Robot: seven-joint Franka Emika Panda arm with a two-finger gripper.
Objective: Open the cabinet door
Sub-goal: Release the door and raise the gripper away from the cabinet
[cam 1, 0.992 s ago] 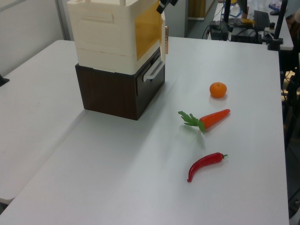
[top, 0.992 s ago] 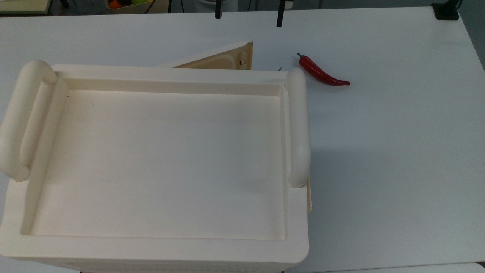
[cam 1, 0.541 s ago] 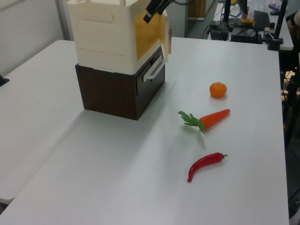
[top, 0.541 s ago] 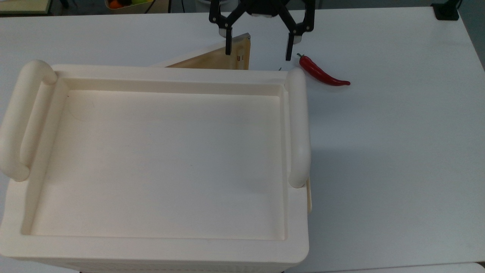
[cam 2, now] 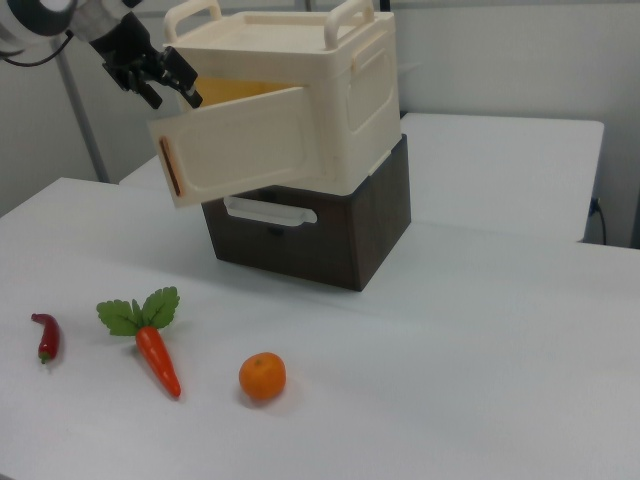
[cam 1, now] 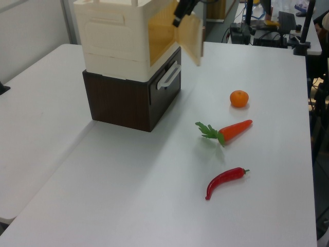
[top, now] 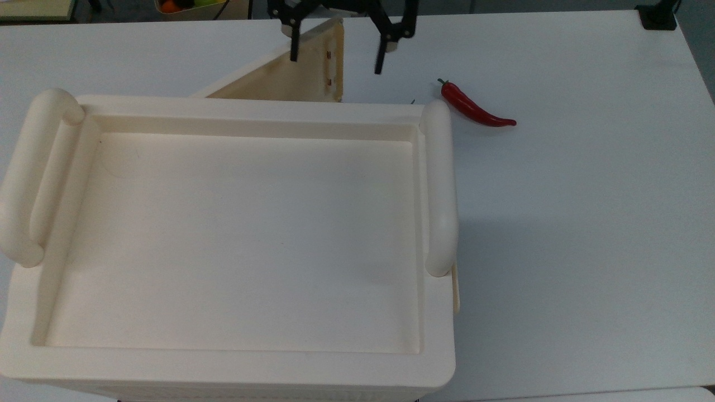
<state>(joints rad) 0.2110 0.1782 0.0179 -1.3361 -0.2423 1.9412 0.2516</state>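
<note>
A: What does the surface [cam 1: 128, 195] look like, and the room around it?

B: It is white and wide. In the left view, at about 1 o'clock behind it, stand dark stands with cables. In the right view a second white table [cam 2: 520, 165] and a pale wall are behind.

A: And the containers?

B: A cream cabinet [cam 2: 340, 95] sits on a dark brown drawer box [cam 2: 330, 235] that has a pale handle. The tray top [top: 234, 234] of the cabinet is recessed, with a tubular handle on each short side. The inside of the cabinet looks yellow-orange; what is in it cannot be told.

A: Where is the cabinet door [cam 2: 245, 145]?

B: It stands swung out, partly open, hinged on the right view's right. In the top view its tan inner face [top: 290, 78] shows at 12 o'clock from the tray top.

A: And the claw [top: 337, 53]?

B: It is released, the two black fingers [top: 380, 58] spread, both on the inner side of the door. Whether they touch the door cannot be told.

A: What else lies around?

B: In the left view, from the drawer box, a small orange [cam 1: 239, 98] lies at 3 o'clock, a carrot [cam 1: 229, 131] with green leaves at 4 o'clock, and a red chili [cam 1: 225, 181] at 5 o'clock. All lie well apart from the door.
</note>
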